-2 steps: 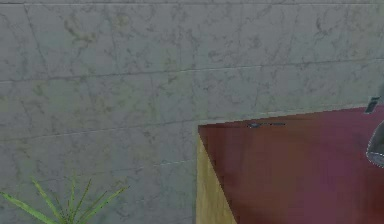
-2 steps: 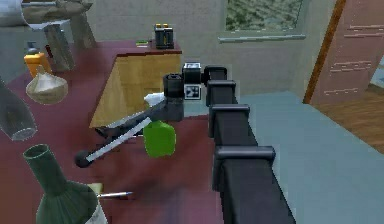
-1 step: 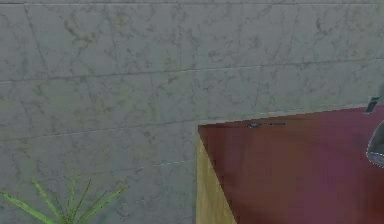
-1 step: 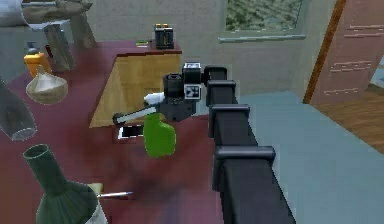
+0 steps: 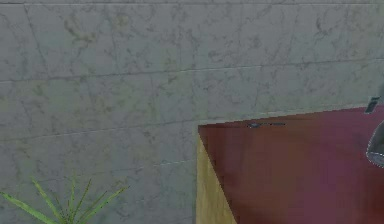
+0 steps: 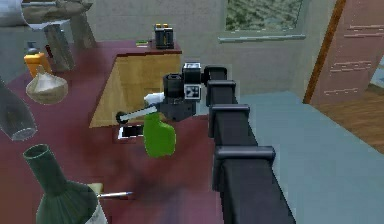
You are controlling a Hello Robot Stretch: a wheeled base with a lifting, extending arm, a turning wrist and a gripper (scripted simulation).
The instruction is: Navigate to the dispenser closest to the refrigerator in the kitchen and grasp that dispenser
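While the forward view is facing a grey tiled wall (image 5: pixel 120 80), the dark red countertop (image 5: pixel 300 170) is filling its lower right corner, and green plant leaves (image 5: pixel 65 205) are showing low down, left of the countertop.

Arm side view: the arm (image 6: pixel 240 150) is lying across the countertop's near edge, and the gripper (image 6: pixel 125 113) is pointing out above the countertop's middle. The green dispenser (image 6: pixel 158 135) is sitting at the gripper's far end, against the countertop's red surface. Whether the gripper is holding it cannot be told. A dark flat slab (image 6: pixel 130 131) is lying on the countertop just beside the dispenser. A dark green bottle (image 6: pixel 60 190) is standing at the countertop's near end and a pale flask (image 6: pixel 47 88) farther along it. A window (image 6: pixel 262 15) and a door (image 6: pixel 350 50) are showing beyond the countertop.
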